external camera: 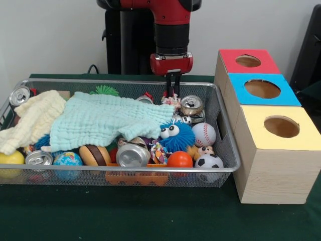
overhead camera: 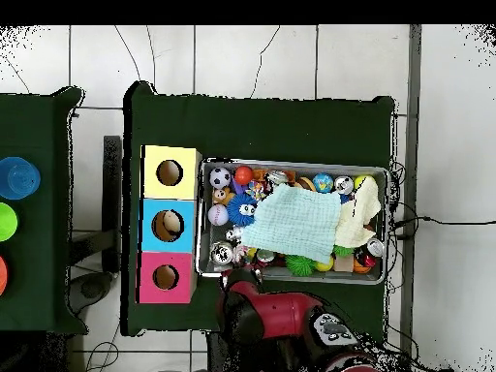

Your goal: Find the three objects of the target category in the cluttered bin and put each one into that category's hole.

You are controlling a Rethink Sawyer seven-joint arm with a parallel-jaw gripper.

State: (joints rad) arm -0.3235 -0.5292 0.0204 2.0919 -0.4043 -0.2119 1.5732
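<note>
The silver wire-mesh bin point(external camera: 228, 150) is full of clutter; it also shows in the overhead view point(overhead camera: 291, 162). My gripper point(external camera: 173, 93) reaches down inside the bin's far rim, with its jaws close together on a confetti-patterned wad point(external camera: 171, 101). A knotted multicolour rope point(external camera: 158, 150) lies near the front, between a crushed can point(external camera: 133, 154) and an orange ball point(external camera: 179, 159). The yellow-surround hole point(external camera: 281, 126) is in the nearest wooden box, right of the bin; it also shows in the overhead view point(overhead camera: 170, 172). In the overhead view my arm point(overhead camera: 262, 312) hides the gripper.
A mint cloth point(external camera: 108, 120) and a cream cloth point(external camera: 32, 120) cover the bin's left and middle. A fuzzy blue ball with eyes point(external camera: 176, 134), a baseball point(external camera: 204, 134), a soccer ball point(external camera: 209, 161) and cans point(external camera: 192, 105) crowd the right. The blue-surround hole point(external camera: 262, 89) and red-surround hole point(external camera: 248, 61) lie behind.
</note>
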